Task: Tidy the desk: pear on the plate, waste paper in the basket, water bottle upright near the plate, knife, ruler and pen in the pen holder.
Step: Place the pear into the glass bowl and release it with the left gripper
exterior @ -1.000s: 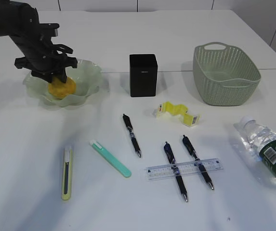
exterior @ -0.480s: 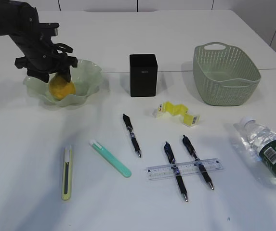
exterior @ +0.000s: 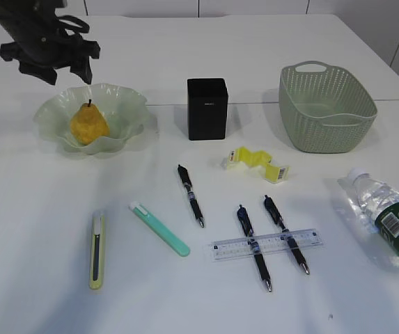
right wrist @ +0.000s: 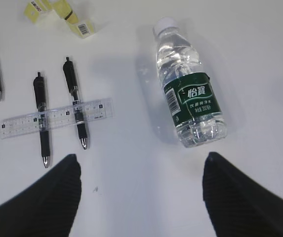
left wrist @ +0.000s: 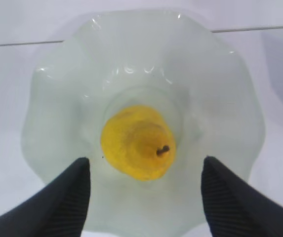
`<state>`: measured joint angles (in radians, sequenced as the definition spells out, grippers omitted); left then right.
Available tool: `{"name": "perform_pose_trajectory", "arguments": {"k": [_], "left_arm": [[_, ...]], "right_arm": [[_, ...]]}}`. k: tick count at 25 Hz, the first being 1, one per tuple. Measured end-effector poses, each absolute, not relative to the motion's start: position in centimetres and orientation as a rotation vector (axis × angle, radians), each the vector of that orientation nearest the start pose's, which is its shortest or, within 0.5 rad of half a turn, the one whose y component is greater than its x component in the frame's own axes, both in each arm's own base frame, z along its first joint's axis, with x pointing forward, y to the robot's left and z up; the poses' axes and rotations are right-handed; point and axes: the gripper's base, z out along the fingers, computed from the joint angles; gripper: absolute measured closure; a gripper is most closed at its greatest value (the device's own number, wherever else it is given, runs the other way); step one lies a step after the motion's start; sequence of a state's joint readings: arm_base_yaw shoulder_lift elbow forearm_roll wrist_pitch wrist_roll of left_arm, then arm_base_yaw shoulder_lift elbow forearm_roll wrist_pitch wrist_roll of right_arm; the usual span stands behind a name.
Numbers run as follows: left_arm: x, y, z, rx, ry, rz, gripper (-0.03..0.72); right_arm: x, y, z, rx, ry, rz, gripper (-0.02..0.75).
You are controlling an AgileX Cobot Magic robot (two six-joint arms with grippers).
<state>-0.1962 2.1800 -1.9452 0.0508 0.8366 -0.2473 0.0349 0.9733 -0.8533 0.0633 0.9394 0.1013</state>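
One item of the tidy-up looks settled: the pear (exterior: 88,124) stands stem-up in the middle of the plate (exterior: 126,103), and the left gripper (exterior: 49,57) hangs above it with its jaws spread wide and nothing between them. By my reading the pear step is finished and the rest is untouched. The water bottle (exterior: 388,216) lies on its side at the right edge of the table (exterior: 39,209), directly beneath the right gripper (right wrist: 140,170), whose jaws are open and empty. The waste paper (exterior: 256,162) sits in front of the basket (exterior: 326,104); ruler (exterior: 267,243), pens and knives lie apart from the pen holder (exterior: 207,108). Righting the bottle seems the likeliest next move: descend, clamp its body, tip it upright.
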Motion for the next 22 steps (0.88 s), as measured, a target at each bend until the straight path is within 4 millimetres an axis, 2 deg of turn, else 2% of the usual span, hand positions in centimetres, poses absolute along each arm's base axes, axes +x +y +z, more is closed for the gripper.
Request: {"name": "perform_pose_trajectory", "arguments": {"k": [6, 11, 15, 22], "left_arm": [[46.0, -8.8, 28.3, 0.068, 2.608, -0.062, 0.223], [44.1, -7.6, 30.3, 0.090, 2.689, -0.031, 0.229], [42.5, -6.7, 30.5, 0.068, 2.726, -0.053, 0.231], [38.0, -5.9, 30.0, 0.091, 2.782, -0.062, 0.232]], "right_arm": [[17.5, 1.1, 31.7, 0.110, 2.543, 0.132, 0.172], [17.6, 1.1, 31.8, 0.092, 2.540, 0.127, 0.171], [17.6, 1.1, 32.6, 0.083, 2.522, 0.126, 0.171], [18.7, 1.2, 34.6, 0.038, 2.506, 0.118, 0.172]]}}
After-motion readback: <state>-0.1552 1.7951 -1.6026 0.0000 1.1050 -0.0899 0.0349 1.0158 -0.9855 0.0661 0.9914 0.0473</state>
